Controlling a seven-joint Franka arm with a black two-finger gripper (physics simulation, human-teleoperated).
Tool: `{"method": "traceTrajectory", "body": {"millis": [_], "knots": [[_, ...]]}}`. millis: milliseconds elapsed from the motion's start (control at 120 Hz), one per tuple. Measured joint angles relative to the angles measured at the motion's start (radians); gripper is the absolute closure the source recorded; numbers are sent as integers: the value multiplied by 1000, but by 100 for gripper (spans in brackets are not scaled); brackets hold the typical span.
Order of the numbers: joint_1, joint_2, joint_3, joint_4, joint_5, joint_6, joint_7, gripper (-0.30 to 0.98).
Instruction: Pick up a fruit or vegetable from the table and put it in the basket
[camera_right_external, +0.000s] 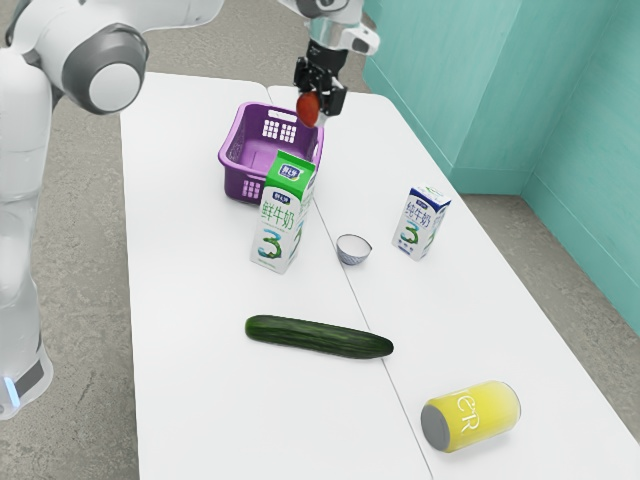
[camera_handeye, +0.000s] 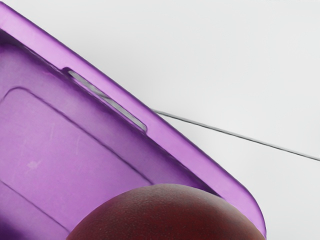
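My gripper (camera_right_external: 321, 98) is at the far end of the table, shut on a red fruit or vegetable (camera_right_external: 308, 109). Both are above the back corner of the purple basket (camera_right_external: 240, 183), on the side toward the exterior view's right. In the wrist view the dark red rounded fruit (camera_handeye: 167, 215) overlaps the corner of the basket (camera_handeye: 200, 167), whose inside floor shows beside it. A dark green cucumber (camera_right_external: 318, 337) lies across the nearer part of the table.
A green-topped milk carton (camera_right_external: 283, 215) stands just in front of the basket. Beyond it, toward the exterior view's right, are a small bowl (camera_right_external: 352, 250) and a blue-topped carton (camera_right_external: 421, 223). A yellow can (camera_right_external: 472, 415) lies on its side near the cucumber.
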Motion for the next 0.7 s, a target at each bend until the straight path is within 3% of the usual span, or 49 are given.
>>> {"method": "traceTrajectory", "body": {"millis": [400, 525, 700], "knots": [[79, 60, -1, -2, -46, 21, -14, 35], [79, 61, -1, -3, -49, 22, -16, 14], [78, 61, -1, -3, -49, 30, -17, 4]]}}
